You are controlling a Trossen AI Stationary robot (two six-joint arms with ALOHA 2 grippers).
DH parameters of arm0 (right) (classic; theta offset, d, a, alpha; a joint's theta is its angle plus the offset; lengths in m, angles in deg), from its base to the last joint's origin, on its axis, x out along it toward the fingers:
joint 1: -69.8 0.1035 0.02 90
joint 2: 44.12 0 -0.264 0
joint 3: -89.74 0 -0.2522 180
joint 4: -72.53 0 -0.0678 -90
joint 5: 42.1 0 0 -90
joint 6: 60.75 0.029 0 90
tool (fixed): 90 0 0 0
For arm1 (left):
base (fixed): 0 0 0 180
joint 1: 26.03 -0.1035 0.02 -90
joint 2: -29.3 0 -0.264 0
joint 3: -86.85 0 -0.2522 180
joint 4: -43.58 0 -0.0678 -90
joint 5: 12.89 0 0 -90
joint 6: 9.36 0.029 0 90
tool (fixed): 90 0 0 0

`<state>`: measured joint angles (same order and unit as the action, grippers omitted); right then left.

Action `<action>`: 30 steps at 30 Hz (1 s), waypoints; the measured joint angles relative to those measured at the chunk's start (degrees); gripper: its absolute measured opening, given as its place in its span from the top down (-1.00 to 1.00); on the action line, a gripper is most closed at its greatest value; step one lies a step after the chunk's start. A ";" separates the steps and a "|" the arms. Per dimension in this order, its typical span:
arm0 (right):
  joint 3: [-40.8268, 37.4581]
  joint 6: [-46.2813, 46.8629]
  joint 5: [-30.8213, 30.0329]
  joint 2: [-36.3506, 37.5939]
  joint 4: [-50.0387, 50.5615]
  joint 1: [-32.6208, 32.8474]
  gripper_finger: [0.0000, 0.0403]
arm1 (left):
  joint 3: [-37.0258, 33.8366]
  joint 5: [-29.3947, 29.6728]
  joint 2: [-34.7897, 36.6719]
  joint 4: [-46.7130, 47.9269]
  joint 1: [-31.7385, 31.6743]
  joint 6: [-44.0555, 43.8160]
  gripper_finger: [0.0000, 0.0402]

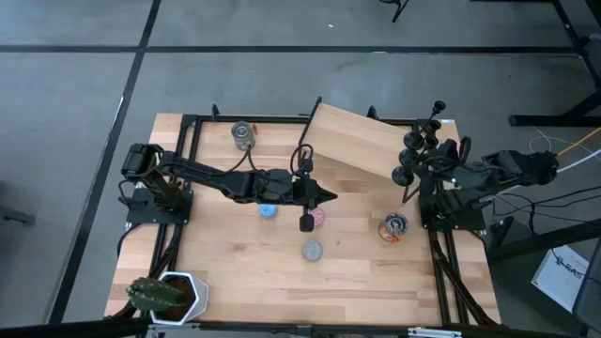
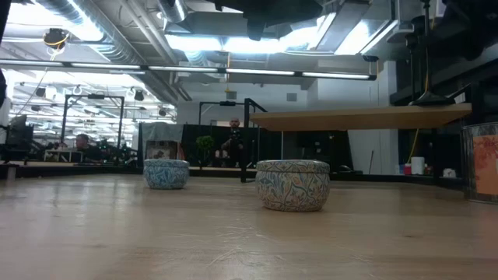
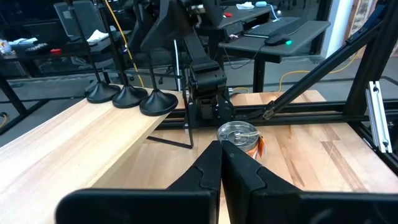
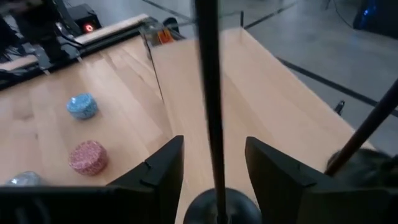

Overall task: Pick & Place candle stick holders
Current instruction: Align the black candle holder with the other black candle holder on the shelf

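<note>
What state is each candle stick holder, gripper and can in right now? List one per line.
candle stick holders: three upright on the raised wooden shelf, none lifted.
right gripper: open, fingers either side of one holder's stem.
left gripper: shut, empty, above the table.
near can: upright on the table.
far can: upright.

A grey floor [image 1: 84,113] crossed by dark lines surrounds the wooden worktop [image 1: 235,263]. Seen level across it, the room is a wide workshop with exposed ceiling ducts [image 2: 117,31] and long strip lights [image 2: 257,74]. A person [image 2: 82,141] sits at a far bench, another [image 2: 234,124] stands near black frames. A desk [image 3: 280,31] with gear stands behind the worktop.
</note>
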<state>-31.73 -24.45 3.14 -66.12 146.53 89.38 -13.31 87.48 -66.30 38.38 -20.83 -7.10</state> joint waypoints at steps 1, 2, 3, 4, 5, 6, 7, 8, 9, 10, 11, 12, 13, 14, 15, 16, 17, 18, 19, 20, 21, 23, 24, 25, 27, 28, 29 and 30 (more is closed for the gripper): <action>0.58 -0.75 0.01 0.00 0.02 0.00 0.14 | 0.00 0.00 0.00 0.00 0.00 0.00 0.97; 1.14 -1.38 -0.01 0.00 0.01 0.00 0.14 | 0.00 0.00 0.00 0.00 -0.01 0.00 0.96; 1.74 -2.09 -0.01 0.00 0.00 0.00 0.14 | 0.00 0.02 0.00 0.00 -0.01 0.00 0.96; 2.26 -2.46 -0.01 0.00 -0.02 0.00 0.14 | 0.00 0.00 0.00 0.00 -0.01 0.00 0.96; 2.76 -2.92 -0.01 0.00 0.00 0.00 0.14 | 0.00 0.01 0.00 0.00 -0.01 0.00 0.97; 3.22 -3.48 -0.02 0.00 -0.02 0.02 0.14 | 0.00 0.01 0.00 0.00 0.01 0.00 0.97; 3.65 -3.88 -0.04 0.01 -0.02 0.00 0.14 | 0.00 0.01 0.00 0.00 0.00 0.00 0.98; 4.02 -4.26 -0.04 0.00 -0.04 0.01 0.14 | 0.00 0.01 0.00 0.00 -0.01 0.00 0.98; 4.37 -4.83 -0.04 0.00 -0.02 0.00 0.14 | 0.00 0.01 0.00 0.00 0.00 0.00 0.99; 4.64 -5.47 -0.04 0.00 -0.14 0.00 0.14 | 0.00 0.01 0.00 0.00 -0.01 0.00 0.99; 4.76 -5.83 -0.06 0.02 -0.25 0.00 0.13 | 0.00 0.01 0.00 0.00 0.00 0.00 0.99; 4.79 -6.06 -0.05 0.02 -0.28 0.00 0.13 | 0.00 0.00 0.00 0.00 -0.01 0.00 0.99; 4.79 -6.16 -0.04 0.02 -0.33 0.00 0.13 | 0.00 0.01 0.00 0.00 -0.01 0.00 0.99; 4.79 -6.29 -0.04 0.02 -0.37 0.00 0.12 | 0.00 0.01 0.00 0.00 -0.01 0.00 0.98; 4.79 -6.31 -0.03 0.02 -0.37 0.01 0.10 | 0.00 0.01 0.00 -0.01 -0.01 0.00 0.97; 4.79 -6.31 -0.01 0.02 -0.37 0.02 0.08 | 0.00 0.02 0.00 0.00 0.01 0.00 0.97; 4.79 -6.31 -0.01 0.02 -0.37 0.00 0.05 | 0.00 0.00 0.00 -0.02 -0.01 0.00 0.96; 4.79 -6.35 -0.01 0.02 -0.39 0.02 0.01 | 0.00 0.02 0.00 -0.02 -0.01 0.00 0.96; 4.79 -6.77 -0.04 0.02 -0.42 0.00 -0.04 | 0.00 0.02 0.00 -0.02 -0.01 0.00 0.96; 4.79 -7.20 -0.04 0.02 -0.52 0.01 -0.09 | 0.00 0.00 0.00 -0.02 0.00 0.00 0.97; 4.77 -7.46 -0.04 0.02 -0.68 0.00 -0.15 | 0.00 0.01 0.00 -0.02 0.00 0.00 0.97; 4.79 -8.48 -0.06 0.02 -1.53 0.02 -0.27 | 0.00 0.00 0.00 -0.02 0.01 0.00 0.98; 4.77 -9.24 -0.11 0.02 -2.30 0.00 -0.34 | 0.00 0.00 0.00 -0.02 -0.01 0.00 0.99; 4.78 -10.22 -0.40 0.02 -3.22 0.02 -0.40 | 0.00 0.02 0.00 -0.02 -0.01 0.00 0.99; 4.76 -12.37 -1.66 0.02 -5.76 0.01 -0.52 | 0.00 0.00 0.00 -0.04 -0.01 0.00 0.99; 4.76 -13.28 -2.13 0.02 -7.19 0.00 -0.57 | 0.00 0.00 0.00 -0.04 -0.01 0.00 0.99; 4.76 -14.43 -2.37 0.02 -8.56 0.01 -0.61 | 0.00 0.00 0.00 -0.04 -0.01 0.00 0.99; 4.76 -15.62 -2.68 0.02 -9.94 0.01 -0.65 | 0.00 0.01 0.00 -0.04 -0.01 0.00 0.98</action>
<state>-26.96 -40.07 0.45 -66.09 136.59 89.39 -13.31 87.49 -66.30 38.34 -20.83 -7.10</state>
